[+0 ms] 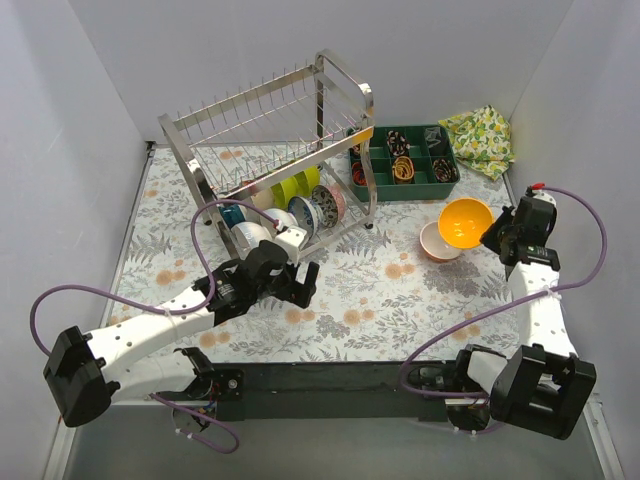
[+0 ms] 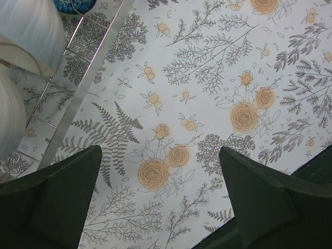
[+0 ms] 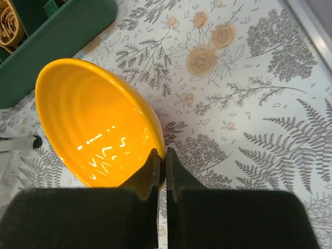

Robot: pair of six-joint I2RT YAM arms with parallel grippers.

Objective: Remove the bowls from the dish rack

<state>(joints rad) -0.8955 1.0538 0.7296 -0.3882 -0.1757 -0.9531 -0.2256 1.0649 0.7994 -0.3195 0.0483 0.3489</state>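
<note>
My right gripper (image 3: pixel 162 155) is pressed tight on the rim of the yellow-orange bowl (image 3: pixel 93 129), one finger inside the lip and one outside, and the bowl hangs tilted from that pinch over the floral mat (image 1: pixel 380 300), well clear of the dish rack (image 1: pixel 260 115). From above it sits right over a pale bowl (image 1: pixel 437 245) already on the mat, near the green compartment tray (image 1: pixel 410 192); I can't tell whether the two bowls touch. I judge the step in hand to be setting this one down, either nested into the pale bowl or just beside it. To do that well I should level the wrist first so the base comes down flat rather than on an edge, lower slowly, and let go only once the weight is resting — a rim pinch this thin will let a tilted bowl swing or slip if I release early. I should also steer away from the tray wall at the upper left of my wrist view. My left gripper (image 2: pixel 158 153) is spread wide and empty over the mat just in front of the rack's lower tier, where a white bowl (image 2: pixel 26 31), a lime green bowl (image 1: pixel 290 188) and a blue-and-white patterned bowl (image 1: pixel 325 205) stand on edge, not yet unloaded.
</note>
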